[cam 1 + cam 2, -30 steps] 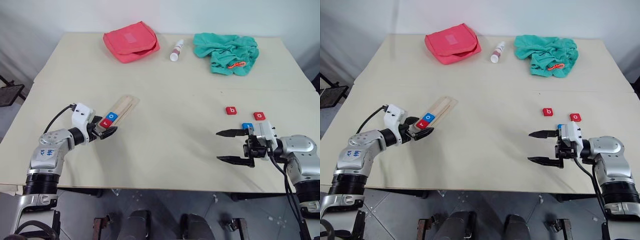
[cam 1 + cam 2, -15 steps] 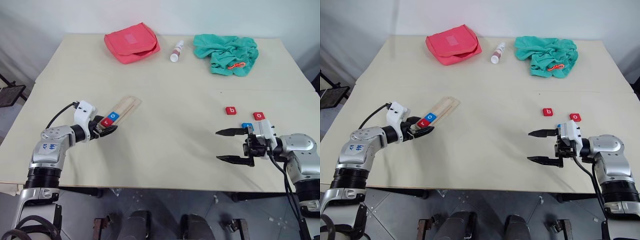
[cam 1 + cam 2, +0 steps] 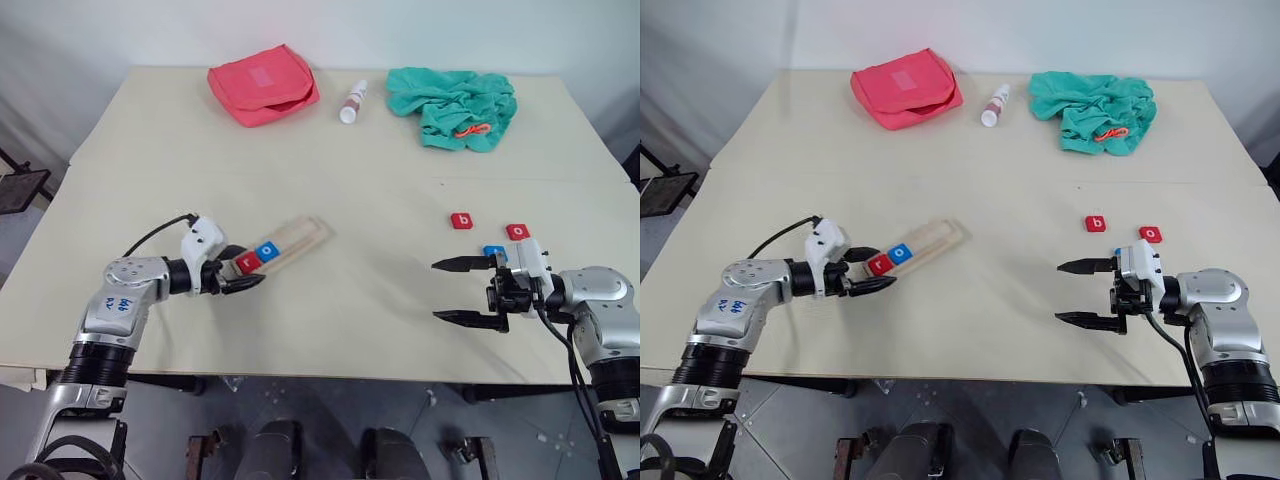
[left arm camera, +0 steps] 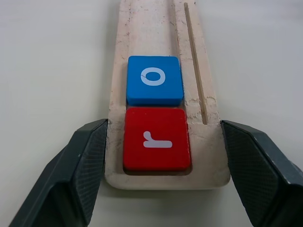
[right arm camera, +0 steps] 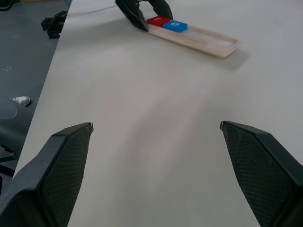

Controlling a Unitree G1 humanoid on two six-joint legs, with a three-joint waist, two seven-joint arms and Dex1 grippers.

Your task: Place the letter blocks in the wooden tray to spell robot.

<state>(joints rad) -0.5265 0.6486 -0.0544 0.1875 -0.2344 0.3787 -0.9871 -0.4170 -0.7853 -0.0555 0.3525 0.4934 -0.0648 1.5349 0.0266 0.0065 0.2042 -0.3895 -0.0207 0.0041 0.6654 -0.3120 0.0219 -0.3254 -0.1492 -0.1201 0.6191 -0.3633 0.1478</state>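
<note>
Step in hand, as judged: dragging the wooden tray (image 4: 163, 99) nearer the loose blocks — keep it flat so r (image 4: 156, 138) and o (image 4: 155, 80) stay seated. Left gripper (image 4: 163, 177) clamps the tray's near end, both tiles just ahead of its fingers. Right gripper (image 3: 467, 291) spread wide, holding nothing; three blocks (image 3: 461, 221) lie just behind it

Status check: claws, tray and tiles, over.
Left claw shut on the wooden tray; right claw open, empty. Red r, blue o seated. Three letter blocks loose near right claw. Path clear.
</note>
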